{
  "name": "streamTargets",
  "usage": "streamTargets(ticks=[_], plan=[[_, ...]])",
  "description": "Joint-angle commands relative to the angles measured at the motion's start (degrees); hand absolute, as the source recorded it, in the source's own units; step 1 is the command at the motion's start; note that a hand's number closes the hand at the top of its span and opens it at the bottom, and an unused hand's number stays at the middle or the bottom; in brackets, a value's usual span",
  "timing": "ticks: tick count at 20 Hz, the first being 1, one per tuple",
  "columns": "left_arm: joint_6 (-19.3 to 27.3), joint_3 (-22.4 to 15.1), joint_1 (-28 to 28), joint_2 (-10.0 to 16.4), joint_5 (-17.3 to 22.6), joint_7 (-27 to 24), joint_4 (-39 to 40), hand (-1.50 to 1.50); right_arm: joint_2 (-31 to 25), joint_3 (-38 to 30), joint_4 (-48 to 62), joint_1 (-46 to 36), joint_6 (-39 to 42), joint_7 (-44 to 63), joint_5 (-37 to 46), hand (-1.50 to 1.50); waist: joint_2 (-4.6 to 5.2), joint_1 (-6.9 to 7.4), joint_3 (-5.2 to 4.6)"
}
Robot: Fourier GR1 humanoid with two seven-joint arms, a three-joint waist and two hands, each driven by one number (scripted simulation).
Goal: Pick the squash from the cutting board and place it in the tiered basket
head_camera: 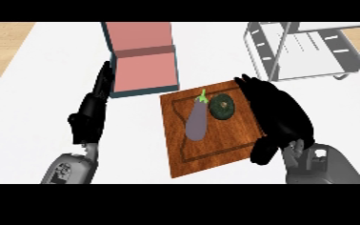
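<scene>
While your right hand (280,112) lies open just beside it, fingers straight, the squash (224,107) sits on the cutting board (211,150) next to an eggplant (197,122). Expect it to be hard, smooth-skinned and dense, so curl around its round sides from above. Your left hand (90,117) rests open at the left.

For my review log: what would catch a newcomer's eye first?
The wooden cutting board at centre bears a purple eggplant and a round dark green squash. The black right hand lies open over the board's right edge, beside the squash. A pink-lined box sits behind the board, the tiered basket at upper right.
</scene>
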Motion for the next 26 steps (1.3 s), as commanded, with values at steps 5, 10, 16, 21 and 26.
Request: streamTargets(ticks=[5,10,16,21,26], plan=[[-3.02,1.23,3.51,-0.31,-0.82,3.12,-6.16,0.0,6.01,-1.34,5.69,0.06,-1.97,-7.09,6.45,-1.5,0.0,0.19,0.0],[-1.69,1.3,2.63,-2.53,-4.13,4.65,-6.5,0.0,7.34,-5.71,9.23,-1.13,0.27,-10.91,7.31,-1.5,0.01,0.1,0.0],[-4.28,3.79,2.56,-2.67,-3.21,1.16,-4.33,0.0,13.75,-3.02,10.89,-1.31,1.61,-7.56,11.12,-1.5,0.0,0.12,-0.01],[-3.31,0.85,5.46,-5.08,-6.28,1.06,-6.1,0.0,12.05,-3.54,13.19,3.51,-1.79,-13.72,14.04,-1.5,-0.03,0.07,0.0],[-5.41,4.54,3.09,-5.15,-5.01,-3.87,1.23,0.0,15.31,-5.83,18.6,-1.35,-1.43,-14.15,16.16,-1.5,0.03,0.07,-0.01]])
